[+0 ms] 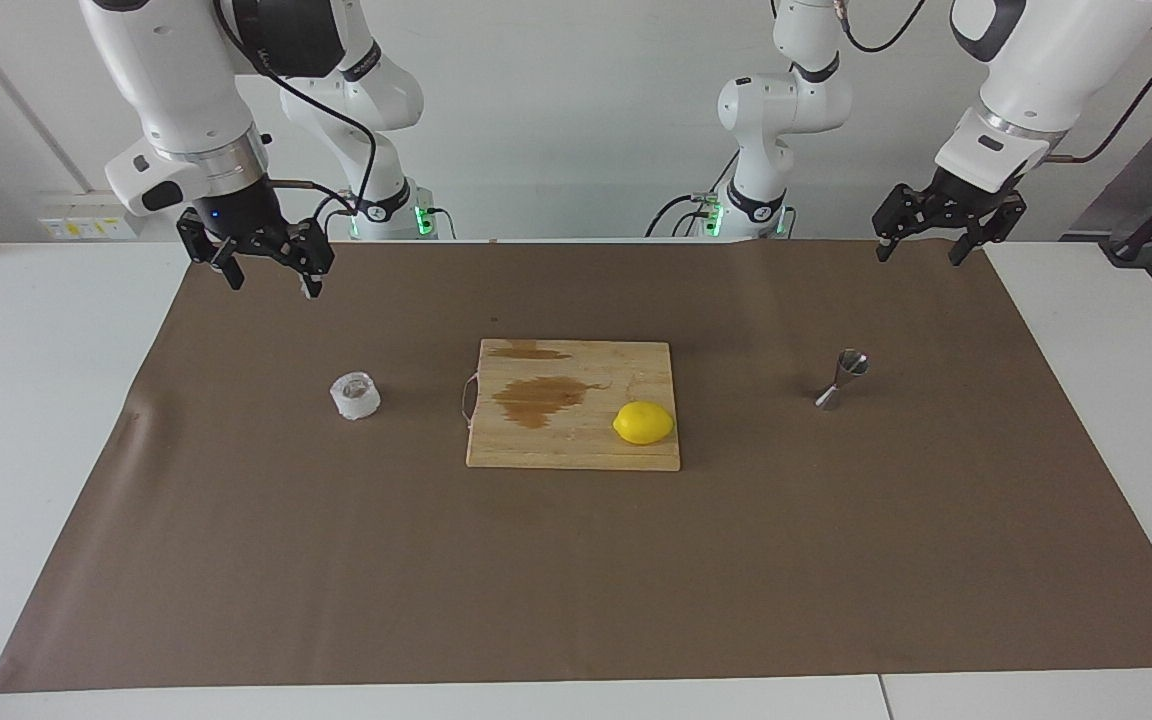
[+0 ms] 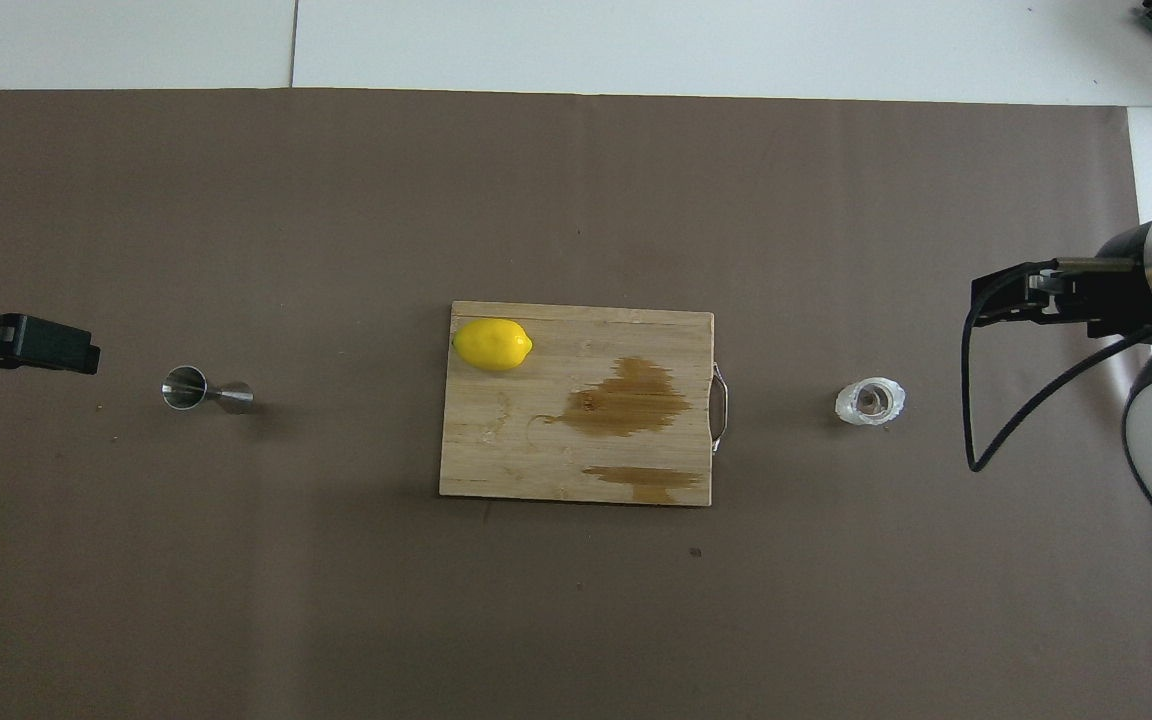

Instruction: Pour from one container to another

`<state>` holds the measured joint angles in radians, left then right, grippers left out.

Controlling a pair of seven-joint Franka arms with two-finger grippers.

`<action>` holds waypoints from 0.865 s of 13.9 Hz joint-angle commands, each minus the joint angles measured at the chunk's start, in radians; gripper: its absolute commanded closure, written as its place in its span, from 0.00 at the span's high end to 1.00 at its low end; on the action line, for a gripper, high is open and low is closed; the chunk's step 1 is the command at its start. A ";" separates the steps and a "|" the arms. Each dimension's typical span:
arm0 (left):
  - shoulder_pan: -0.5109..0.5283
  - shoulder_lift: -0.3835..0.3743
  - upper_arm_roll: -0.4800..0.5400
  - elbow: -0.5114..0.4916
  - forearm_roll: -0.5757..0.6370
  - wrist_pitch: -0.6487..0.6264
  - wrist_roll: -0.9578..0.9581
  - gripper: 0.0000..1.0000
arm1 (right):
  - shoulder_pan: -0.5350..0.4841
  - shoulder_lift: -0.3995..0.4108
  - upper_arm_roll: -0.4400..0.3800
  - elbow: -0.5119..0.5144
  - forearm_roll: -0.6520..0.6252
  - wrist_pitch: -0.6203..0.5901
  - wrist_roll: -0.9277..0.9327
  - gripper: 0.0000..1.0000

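Observation:
The squat translucent whitish cup (image 1: 354, 395) stands upright on the brown mat toward the right arm's end; it also shows in the overhead view (image 2: 870, 401). The steel hourglass jigger (image 1: 844, 378) stands upright on the mat toward the left arm's end, also in the overhead view (image 2: 206, 389). My right gripper (image 1: 271, 275) hangs open and empty in the air over the mat's edge by the cup's end (image 2: 1001, 298). My left gripper (image 1: 921, 250) hangs open and empty over the mat's edge at the jigger's end (image 2: 61, 345). Neither gripper touches anything.
A wooden cutting board (image 1: 576, 455) with dark wet stains lies in the middle of the mat (image 2: 496, 450), between cup and jigger. A yellow lemon (image 1: 643, 422) sits on its corner toward the jigger (image 2: 492, 344). The brown mat (image 1: 576, 580) covers most of the white table.

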<state>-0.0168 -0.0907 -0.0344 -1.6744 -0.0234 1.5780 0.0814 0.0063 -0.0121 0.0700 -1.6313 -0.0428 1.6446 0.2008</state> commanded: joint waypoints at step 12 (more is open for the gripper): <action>-0.012 -0.015 0.001 -0.018 0.014 0.000 0.012 1.00 | -0.020 -0.020 0.011 -0.021 0.029 -0.005 -0.021 1.00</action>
<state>-0.0181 -0.0907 -0.0354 -1.6767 -0.0234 1.5773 0.0816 0.0063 -0.0122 0.0700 -1.6313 -0.0428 1.6446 0.2008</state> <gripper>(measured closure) 0.000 0.000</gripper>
